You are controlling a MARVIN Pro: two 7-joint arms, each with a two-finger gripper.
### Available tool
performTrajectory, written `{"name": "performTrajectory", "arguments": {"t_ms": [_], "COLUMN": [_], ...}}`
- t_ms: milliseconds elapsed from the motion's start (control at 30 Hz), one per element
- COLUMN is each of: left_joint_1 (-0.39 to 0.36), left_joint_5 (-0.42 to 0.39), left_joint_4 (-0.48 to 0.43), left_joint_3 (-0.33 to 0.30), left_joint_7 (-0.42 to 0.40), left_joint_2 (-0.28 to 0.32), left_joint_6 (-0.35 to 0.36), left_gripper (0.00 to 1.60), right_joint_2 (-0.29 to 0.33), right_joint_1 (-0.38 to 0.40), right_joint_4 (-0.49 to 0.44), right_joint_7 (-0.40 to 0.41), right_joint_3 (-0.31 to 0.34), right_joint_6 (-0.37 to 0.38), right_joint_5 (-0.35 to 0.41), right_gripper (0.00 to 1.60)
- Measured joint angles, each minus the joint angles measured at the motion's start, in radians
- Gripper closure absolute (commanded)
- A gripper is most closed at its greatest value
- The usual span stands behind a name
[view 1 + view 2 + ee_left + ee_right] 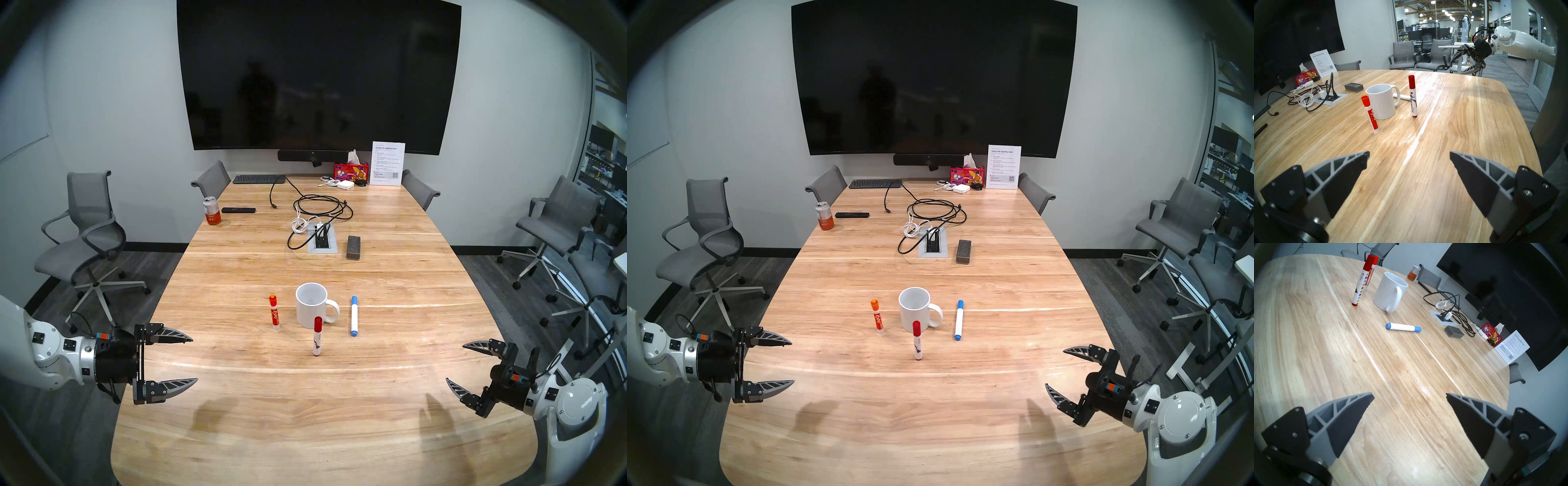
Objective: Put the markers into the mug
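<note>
Desk (237, 424) near end kept bare, so both arms have room. Left end effector (194, 359) and right end effector (454, 362) hover at the near corners, both wide and empty, likely start pose. Mug (310, 307) upright at centre, mouth up, ready to fill. Orange marker (274, 312) stands left of it, red marker (317, 336) stands just near of it, blue marker (354, 315) lies flat on its right.

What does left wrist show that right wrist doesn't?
Left wrist only: the right end effector, open, and the office behind glass.

Right wrist only: the whole blue marker lying flat, and the can.

Both: mug, red marker and orange marker standing on end, eraser, cables, each view's own open end effector; the left.
</note>
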Motion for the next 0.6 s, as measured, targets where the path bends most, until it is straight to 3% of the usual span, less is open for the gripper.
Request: {"name": "performTrajectory", "arguments": {"t_ms": [367, 600], "left_joint_1": [0.0, 0.008], "left_joint_5": [0.0, 0.019], "left_joint_4": [0.0, -0.002], "left_joint_3": [0.0, -0.024], "left_joint_7": [0.0, 0.002], "left_joint_2": [0.0, 0.003], "left_joint_6": [0.0, 0.036], "left_gripper": [0.0, 0.0], "right_joint_2": [0.0, 0.0], "right_joint_1": [0.0, 0.0], "right_joint_4": [0.0, 0.0], "right_joint_7": [0.0, 0.0], "right_joint_3": [0.0, 0.0], "right_joint_6": [0.0, 0.0], "right_joint_5": [-0.001, -0.001], "right_gripper": [0.0, 0.0]}}
